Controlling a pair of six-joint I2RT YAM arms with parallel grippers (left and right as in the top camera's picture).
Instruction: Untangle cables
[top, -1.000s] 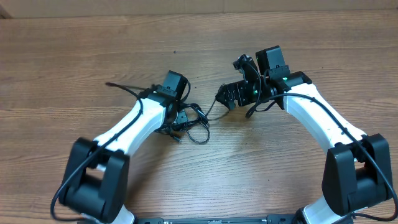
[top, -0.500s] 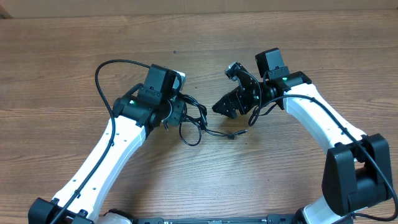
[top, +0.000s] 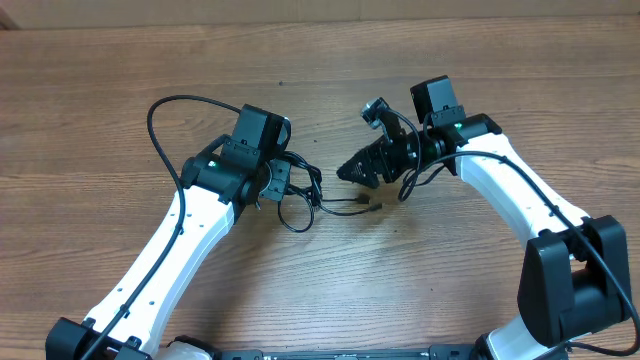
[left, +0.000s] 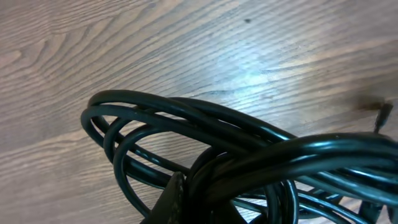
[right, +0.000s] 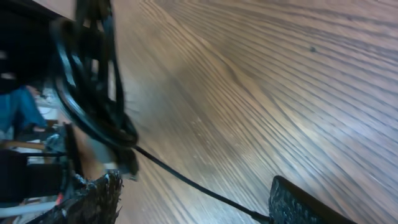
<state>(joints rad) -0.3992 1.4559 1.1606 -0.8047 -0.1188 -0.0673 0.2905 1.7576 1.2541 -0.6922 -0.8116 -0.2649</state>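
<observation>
The cables (top: 296, 200) are thin black cords looped in a small bundle at the middle of the table. My left gripper (top: 272, 183) is shut on that bundle. In the left wrist view the glossy loops (left: 205, 143) fill the lower half of the frame, and one dark finger (left: 173, 198) presses against them. One strand (top: 345, 203) trails right to a small plug tip (top: 374, 204). My right gripper (top: 350, 171) hangs just above this strand, open. In the right wrist view the thin strand (right: 186, 180) runs across the gap between the two fingers of the right gripper (right: 196, 198) and touches neither pad.
The table (top: 420, 60) is bare wood. A thick black wire (top: 165, 115) arcs out from the left arm. Both white arms reach in from the near edge.
The left arm has lifted the bundle. The right gripper has moved toward the trailing strand and its jaws have narrowed. The plug tip has shifted slightly.
</observation>
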